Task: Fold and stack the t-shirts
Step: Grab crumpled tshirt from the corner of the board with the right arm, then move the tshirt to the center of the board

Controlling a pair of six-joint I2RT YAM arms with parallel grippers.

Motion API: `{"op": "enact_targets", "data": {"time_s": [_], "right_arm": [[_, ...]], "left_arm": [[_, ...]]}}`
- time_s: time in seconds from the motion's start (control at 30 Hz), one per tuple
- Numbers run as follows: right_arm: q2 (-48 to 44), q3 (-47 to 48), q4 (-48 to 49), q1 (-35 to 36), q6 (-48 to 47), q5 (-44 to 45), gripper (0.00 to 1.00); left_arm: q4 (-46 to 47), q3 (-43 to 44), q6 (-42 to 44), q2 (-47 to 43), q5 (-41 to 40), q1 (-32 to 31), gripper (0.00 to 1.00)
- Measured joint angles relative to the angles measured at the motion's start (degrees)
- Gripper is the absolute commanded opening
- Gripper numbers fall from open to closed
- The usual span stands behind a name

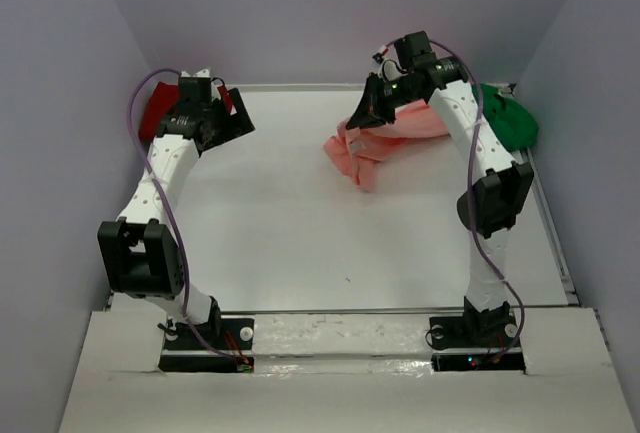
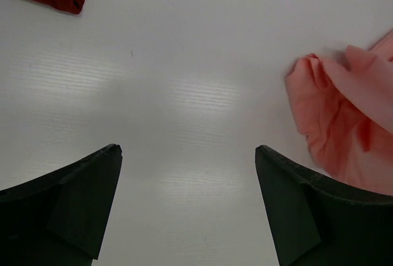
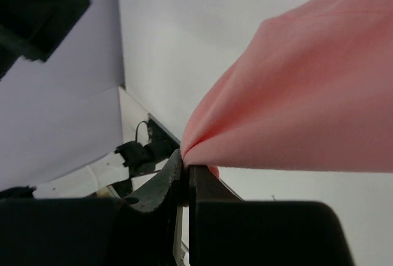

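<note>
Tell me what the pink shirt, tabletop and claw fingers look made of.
Pink shirt: soft matte cloth, probably a jersey knit; it gathers into fine pleats where the right claw pinches it. Tabletop: white, slightly glossy sheet with faint parallel ribs, possibly corrugated plastic. Left claw fingers: black, matte, hard-edged; likely plastic.

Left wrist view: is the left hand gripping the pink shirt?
No, the left hand stands wide open over the bare table, and the pink shirt lies off to its side.
</note>
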Motion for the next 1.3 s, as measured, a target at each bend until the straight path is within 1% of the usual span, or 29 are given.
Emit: {"op": "enact_targets", "data": {"time_s": [0.1,0.17,0.37,0.43,0.5,0.53,0.63,0.83,0.87,0.9,0.93,0.97,1.0,1.03,1.1,1.13,1.3], "right_arm": [[-0.02,8.96,-3.85,1.11,0.94,-3.89,0.00],[-1.42,12.74,-4.00,-0.07,2.82,-6.91,0.00],[-9.03,12.28,-2.78,-3.19,7.61,-11.47,0.00],[-14.19,8.79,-1.07,-3.56,8.76,-11.76,0.00],[-15.78,7.54,-0.76,-4.00,9.11,-11.65,0.00],[-17.99,4.55,1.03,-4.37,9.25,-11.26,0.00],[-22.60,-2.82,1.97,-6.01,9.35,-10.75,0.00],[-23.67,-15.67,3.17,-6.97,7.56,-8.41,0.00],[-23.39,-17.77,3.23,-6.97,7.54,-8.94,0.12],[-22.82,-19.34,3.30,-6.97,7.56,-9.86,0.48],[-22.16,-20.57,3.50,-6.71,7.34,-11.72,0.48],[-20.94,-20.44,2.40,-6.49,6.67,-12.66,0.66],[-19.30,-19.39,0.57,-6.03,5.07,-13.25,0.71],[-16.98,-16.44,-2.12,-5.29,3.10,-12.17,0.73],[-14.01,-11.96,-3.82,-4.66,1.29,-9.20,0.73],[-13.70,-11.21,-3.69,-4.31,0.37,-7.26,0.73],[-14.97,-11.08,-4.04,-5.40,-1.53,1.40,0.73]], "left_arm": [[-0.02,0.33,-0.02,0.04,-0.20,0.00,0.99],[-0.02,0.35,-0.02,0.07,-0.20,0.00,0.99],[-0.04,0.35,-0.02,0.07,-0.20,0.00,0.99],[-0.02,0.33,-0.02,-0.02,-0.22,0.00,0.99],[-0.02,0.28,0.00,-0.17,-0.22,0.00,0.99],[0.02,0.20,-0.02,-0.37,-0.22,0.00,0.99],[-0.02,-0.26,0.00,-1.44,-0.11,0.00,0.99],[0.68,-1.81,0.00,-2.97,1.44,0.00,0.99],[0.68,-2.23,0.00,-3.13,1.73,0.00,0.99],[0.74,-2.86,0.00,-3.32,2.16,0.00,0.99],[0.66,-3.08,0.00,-3.37,2.29,0.00,0.99],[0.68,-3.37,0.00,-3.37,2.51,0.00,0.99],[0.83,-3.69,0.00,-3.39,2.86,0.00,0.99],[0.85,-3.96,-0.02,-3.39,3.17,0.00,0.99],[1.16,-4.31,0.00,-3.39,3.80,0.00,0.99],[1.25,-4.44,-0.02,-3.39,4.61,0.00,0.99],[3.45,-5.01,0.44,-2.23,12.37,-1.03,0.99]]}}
